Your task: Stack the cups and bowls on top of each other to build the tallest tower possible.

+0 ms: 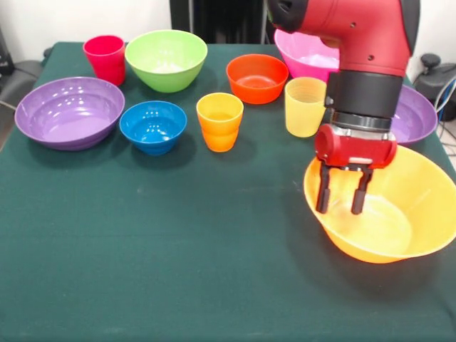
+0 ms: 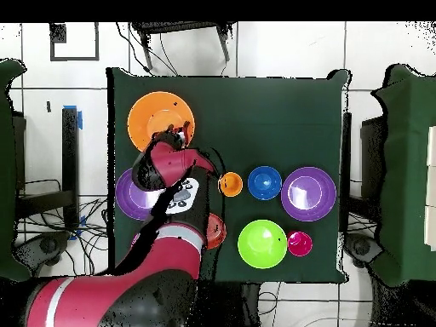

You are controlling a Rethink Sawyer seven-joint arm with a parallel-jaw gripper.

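My gripper (image 1: 343,192) is open and empty, its fingers hanging over the left part of the big yellow-orange bowl (image 1: 420,214) at the front right. Behind it stand the yellow cup (image 1: 304,107), the pink bowl (image 1: 303,55) and a purple bowl (image 1: 419,114). The orange cup (image 1: 219,121), orange-red bowl (image 1: 256,78), blue bowl (image 1: 152,126), green bowl (image 1: 166,59), red-pink cup (image 1: 105,59) and the second purple bowl (image 1: 69,112) stand apart to the left. No tower shows; every piece stands alone. In the overhead view the gripper (image 2: 174,134) is over the yellow-orange bowl (image 2: 146,115).
The green table cloth (image 1: 178,271) stretches bare along the front. In the overhead view the arm (image 2: 162,238) hides the pink bowl and yellow cup and partly covers a purple bowl (image 2: 126,197) and the orange-red bowl (image 2: 217,232). Chairs stand beside the table.
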